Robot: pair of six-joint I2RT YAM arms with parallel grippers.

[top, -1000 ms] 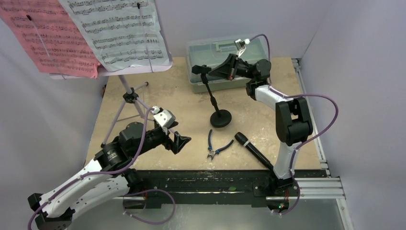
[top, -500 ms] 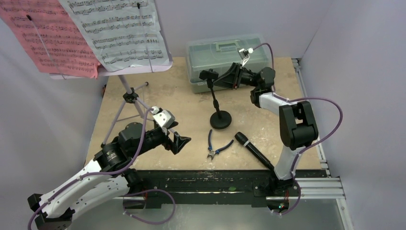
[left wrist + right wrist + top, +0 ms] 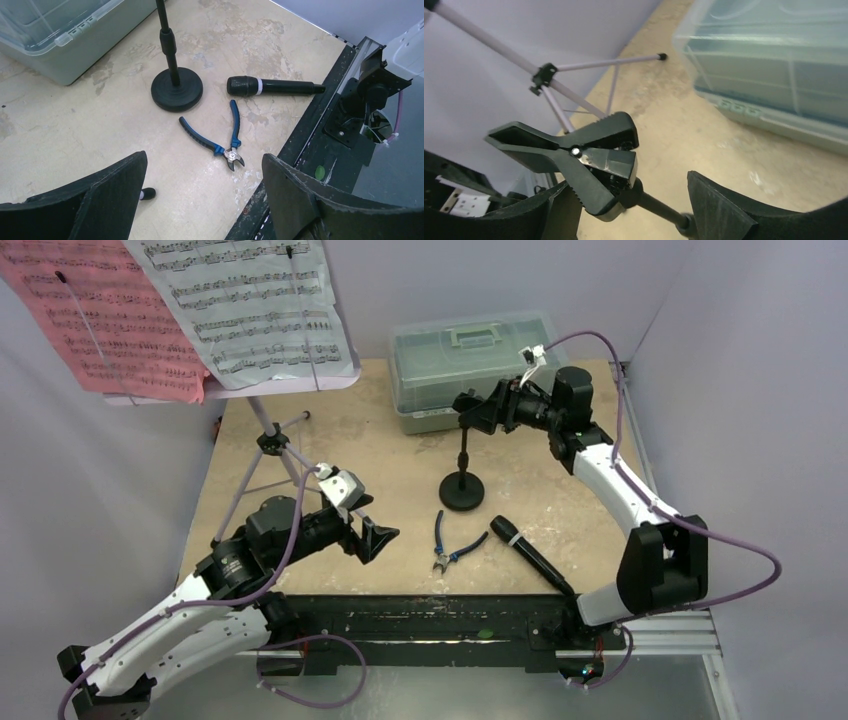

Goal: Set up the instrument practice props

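Beige tabletop is being worked on; the clip of the stand is being flanked by the right gripper, spread wide; tipping is likely being risked should the stand be nudged sideways.

Pliers lie before the stand, beside the microphone, seemingly not touching; toolbox behind.

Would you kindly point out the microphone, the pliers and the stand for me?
microphone [image 3: 280,88]: left wrist view, on its barrel.
pliers [image 3: 223,149]: left wrist view, where the handles meet.
stand [image 3: 176,95]: left wrist view, on its round base.
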